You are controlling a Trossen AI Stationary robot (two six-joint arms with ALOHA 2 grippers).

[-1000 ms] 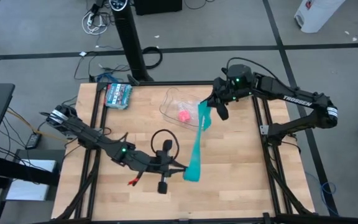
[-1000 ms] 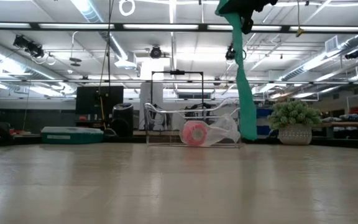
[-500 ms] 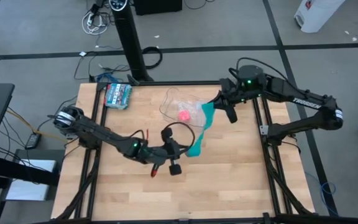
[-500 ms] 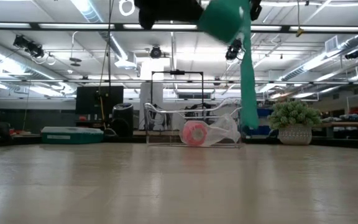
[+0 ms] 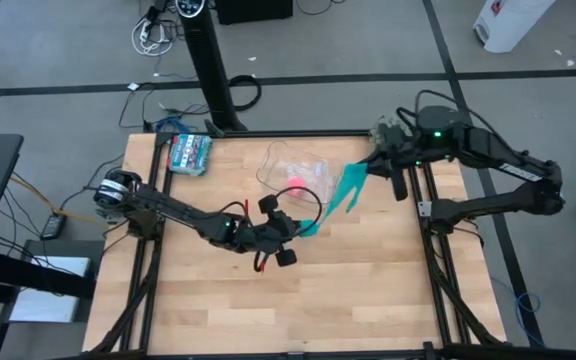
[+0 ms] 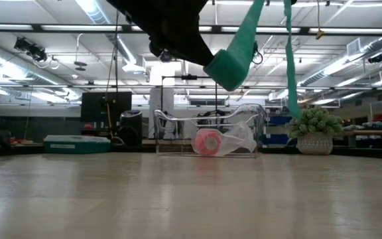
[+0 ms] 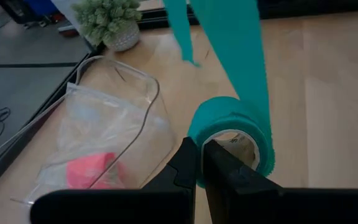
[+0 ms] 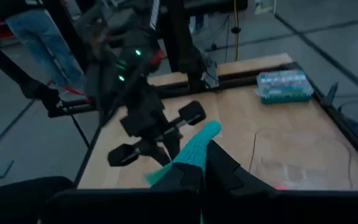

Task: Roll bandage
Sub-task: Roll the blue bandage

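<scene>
Bandage [image 5: 340, 194] hangs in the air above the bench [image 5: 368, 290], stretched diagonally between both arms. Left end effector [image 5: 290, 226] pinches its rolled end; right end effector [image 5: 376, 162], closed, grips the other end. No writing is readable. Only the right end has moved rightward since earlier.
</scene>
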